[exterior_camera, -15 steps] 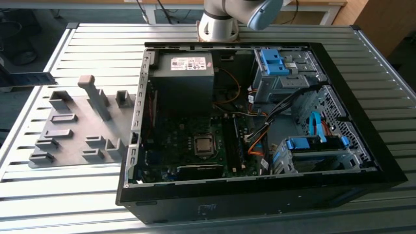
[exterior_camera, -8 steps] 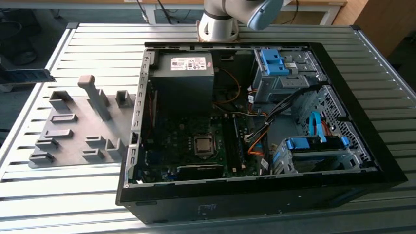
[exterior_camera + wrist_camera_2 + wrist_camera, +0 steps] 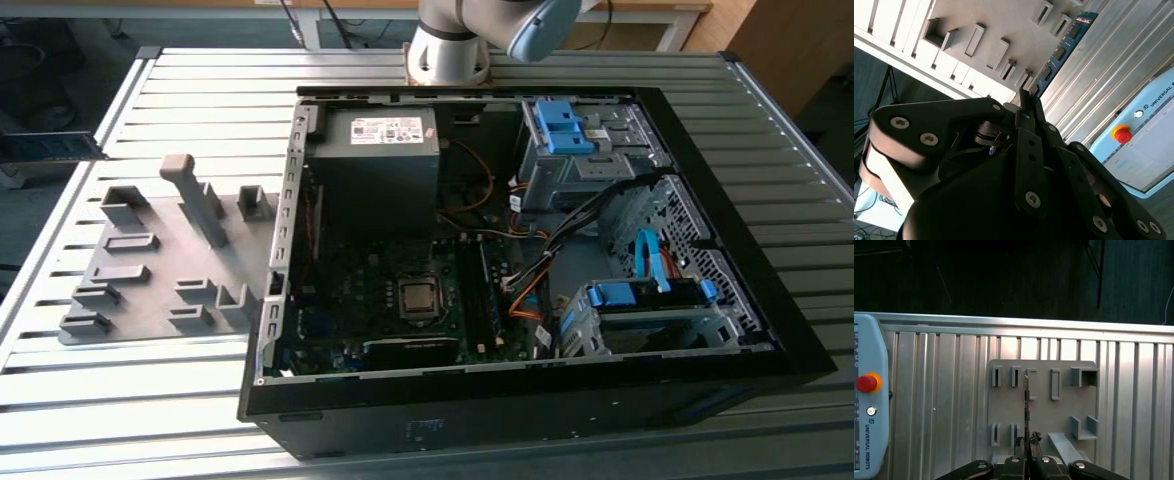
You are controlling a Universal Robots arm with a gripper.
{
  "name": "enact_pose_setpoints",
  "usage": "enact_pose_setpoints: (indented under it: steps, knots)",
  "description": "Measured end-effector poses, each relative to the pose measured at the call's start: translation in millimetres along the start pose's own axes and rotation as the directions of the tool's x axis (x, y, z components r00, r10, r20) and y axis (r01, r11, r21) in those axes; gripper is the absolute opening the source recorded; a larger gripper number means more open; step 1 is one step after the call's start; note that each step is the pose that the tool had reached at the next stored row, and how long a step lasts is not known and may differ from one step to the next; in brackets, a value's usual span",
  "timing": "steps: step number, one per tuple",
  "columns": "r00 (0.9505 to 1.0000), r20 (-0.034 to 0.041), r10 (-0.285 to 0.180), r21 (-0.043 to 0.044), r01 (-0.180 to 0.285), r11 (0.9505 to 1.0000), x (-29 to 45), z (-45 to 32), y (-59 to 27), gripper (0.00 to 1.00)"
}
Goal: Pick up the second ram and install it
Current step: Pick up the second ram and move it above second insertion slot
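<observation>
My pincer [image 3: 1027, 450] is closed on the memory stick [image 3: 1026, 407], which I see edge-on in the first wrist view as a thin strip rising from between my fingertips. In the second wrist view the same stick [image 3: 1061, 52] runs out from the pinch point, its blue board and dark chips plain along its length. Beyond it lies the grey holder tray [image 3: 1054, 415] with its small blocks and slots. The stick looks to hang clear above the tray and not in any slot, so I judge the pick-up done. The tray sits on the ribbed metal table [image 3: 944, 415], and the pale blue control pad [image 3: 866, 405] with its red button lies off to one side. Farther off, in the exterior view, the open computer case [image 3: 287, 300] stands beside the tray, well apart from my load. Carrying the stick over and seating it on the main board [image 3: 400, 290] is all left to do.
</observation>
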State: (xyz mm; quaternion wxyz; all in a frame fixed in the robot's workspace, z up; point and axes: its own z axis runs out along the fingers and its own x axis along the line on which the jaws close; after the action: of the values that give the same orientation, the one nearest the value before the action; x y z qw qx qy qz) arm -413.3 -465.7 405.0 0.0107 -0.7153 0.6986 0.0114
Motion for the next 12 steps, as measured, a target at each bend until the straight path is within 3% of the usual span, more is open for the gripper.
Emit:
enact_pose_setpoints:
  steps: [5, 12]
  knots:
    - [1.0000, 0.0000, 0.000, 0.0001, 0.000, 1.0000, -0.2, -6.2, 0.0, 0.14]
    - [1.0000, -0.0001, 0.000, 0.0001, 0.000, 1.0000, -0.2, -7.1, 0.0, 0.14]
